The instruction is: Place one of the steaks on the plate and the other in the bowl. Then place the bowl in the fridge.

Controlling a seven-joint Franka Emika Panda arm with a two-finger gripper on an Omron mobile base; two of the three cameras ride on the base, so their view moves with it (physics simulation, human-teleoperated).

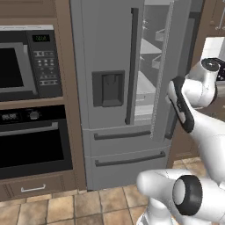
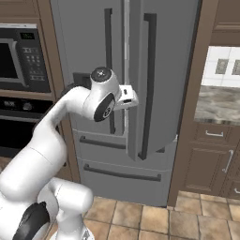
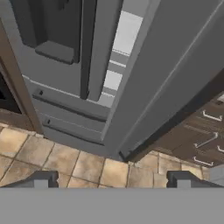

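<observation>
Floor tiles (image 3: 87, 168) lie closest beneath us in the hand view, and just below them our gripper (image 3: 111, 180) shows its two dark fingertips (image 3: 41, 179) set wide apart with nothing between them, so the jaws stand open and empty. Beyond the tiles rises the fridge (image 1: 110, 52), and everything we do now is measured against it. Its right door (image 2: 161, 70) is swung partly out from the fridge body, leaving a narrow gap through which pale shelves (image 1: 147, 88) are visible from the left base view; its left door (image 1: 103, 61), with the dark dispenser panel (image 1: 108, 88), stands closed. Our hand sits in front of the fridge at about the level of that panel, near the long door handles (image 2: 149, 84). We cannot spot the steaks, the plate or the bowl from this position, so we cannot say where they are. We judge that the door opening is the step in hand, and the gap looks too slim for a wide bowl. To do it well we should widen the right door fully, pushing on its inner edge or hooking the handle, moving along the door's arc rather than straight, and keeping the forearm clear of the oven (image 1: 30, 140) and microwave (image 1: 26, 61) left of the fridge.
</observation>
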